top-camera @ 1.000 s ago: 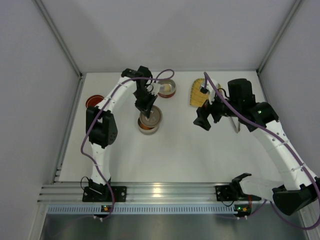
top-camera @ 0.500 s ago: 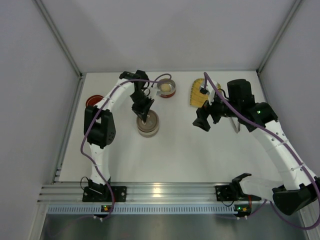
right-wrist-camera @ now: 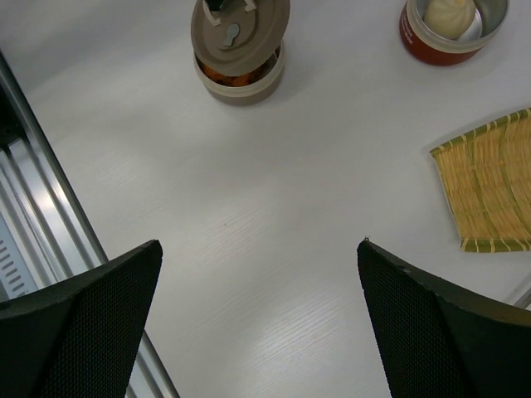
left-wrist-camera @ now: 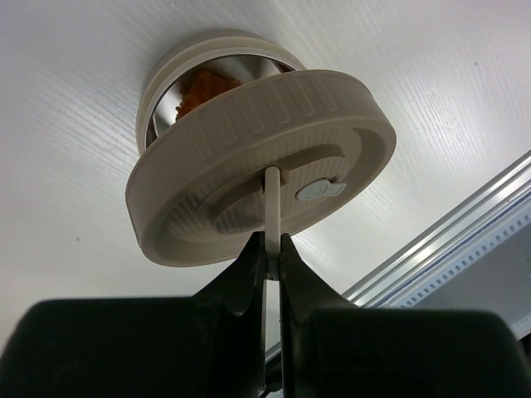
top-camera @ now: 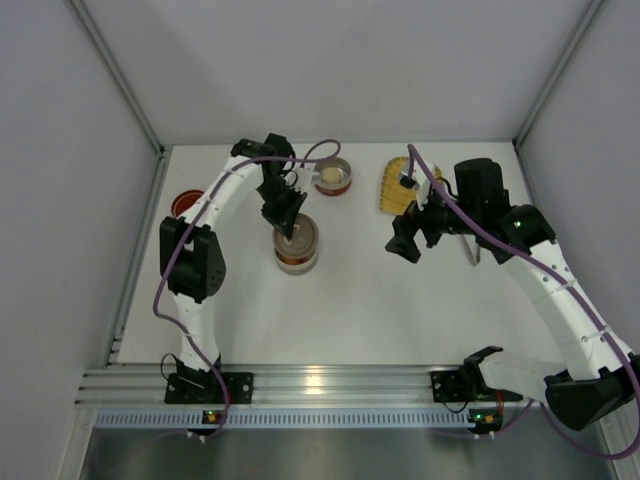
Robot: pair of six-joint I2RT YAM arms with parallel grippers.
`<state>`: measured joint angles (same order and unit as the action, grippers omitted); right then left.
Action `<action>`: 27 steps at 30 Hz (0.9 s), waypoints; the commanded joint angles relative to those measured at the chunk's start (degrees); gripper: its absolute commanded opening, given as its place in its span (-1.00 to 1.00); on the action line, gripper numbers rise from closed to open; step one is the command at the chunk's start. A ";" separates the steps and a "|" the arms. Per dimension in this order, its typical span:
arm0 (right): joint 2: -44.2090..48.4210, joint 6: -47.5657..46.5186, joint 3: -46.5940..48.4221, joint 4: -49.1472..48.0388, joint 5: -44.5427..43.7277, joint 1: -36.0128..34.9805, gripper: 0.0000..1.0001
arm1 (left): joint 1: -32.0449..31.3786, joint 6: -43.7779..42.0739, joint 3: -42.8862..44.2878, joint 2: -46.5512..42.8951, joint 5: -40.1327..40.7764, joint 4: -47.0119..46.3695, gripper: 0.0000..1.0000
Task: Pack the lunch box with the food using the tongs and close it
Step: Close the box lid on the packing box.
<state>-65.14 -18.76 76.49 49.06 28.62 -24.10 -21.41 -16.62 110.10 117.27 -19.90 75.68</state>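
Observation:
The lunch box (left-wrist-camera: 178,62), a round beige pot, stands on the white table with orange chunks of food (left-wrist-camera: 203,87) inside. Its beige lid (left-wrist-camera: 265,166) hangs tilted over it, leaving the pot partly uncovered. My left gripper (left-wrist-camera: 272,245) is shut on the lid's thin upright tab. From above, the left gripper (top-camera: 287,215) sits right over the lunch box (top-camera: 297,250). A whitish rounded lump of food (right-wrist-camera: 448,12) lies in a red-brown tin (right-wrist-camera: 415,33). My right gripper (right-wrist-camera: 259,249) hangs open over bare table. The tongs (top-camera: 471,252) lie beside the right arm, mostly hidden.
A yellow woven tray (top-camera: 396,186) lies at the back right, also in the right wrist view (right-wrist-camera: 489,178). A red round lid (top-camera: 186,203) sits near the left wall. An aluminium rail (top-camera: 320,385) runs along the near edge.
The left arm has swung a little to the left and back with the lid, which stays over the lunch box and now tilts. The right arm has not moved.

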 commanded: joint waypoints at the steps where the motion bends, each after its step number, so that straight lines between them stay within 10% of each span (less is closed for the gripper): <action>1: 0.72 0.92 0.59 -3.00 1.61 0.72 0.99 | 0.05 0.01 -0.06 -7.14 -1.28 10.72 -1.00; 27: 1.16 1.19 -0.20 -3.00 0.91 1.24 0.99 | -0.12 -2.80 -2.79 -2.41 -1.90 10.72 -1.00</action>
<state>-65.14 -18.17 76.49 49.08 28.80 -23.77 -21.41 -18.20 104.55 114.13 -20.32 76.62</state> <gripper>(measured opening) 0.993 0.066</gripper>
